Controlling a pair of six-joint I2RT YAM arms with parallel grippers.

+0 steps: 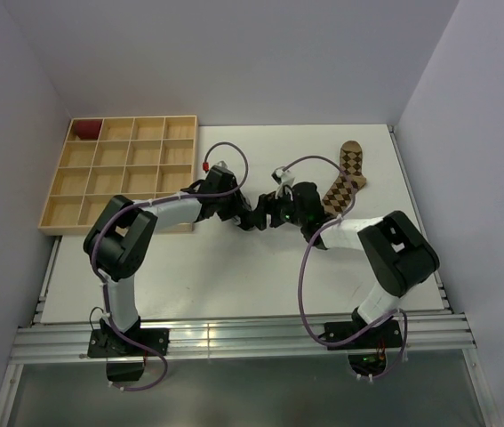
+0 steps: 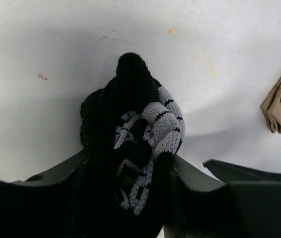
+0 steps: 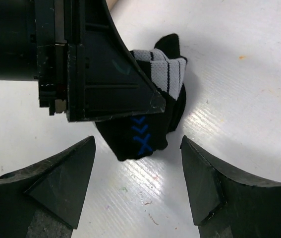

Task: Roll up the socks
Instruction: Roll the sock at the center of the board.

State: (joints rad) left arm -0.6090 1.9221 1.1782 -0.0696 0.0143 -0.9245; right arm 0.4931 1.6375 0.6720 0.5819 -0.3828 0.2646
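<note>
White table [image 1: 234, 276] | left gripper [image 2: 130, 171] clamps black sock [image 2: 130, 89] | right gripper [image 3: 138, 144] spread wide beside it

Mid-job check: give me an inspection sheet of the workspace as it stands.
Surface: white table, small stains.
Job's things: black sock with grey-white patches bunched mid-table; tan argyle sock lying far right.
Clutter: wooden compartment tray far left, dark red bundle in its far-left corner cell.
Grippers: left gripper clamped on the black sock; right gripper open, facing it.
Cables: purple cables looped on both arms.
Surroundings: plain grey walls.
</note>
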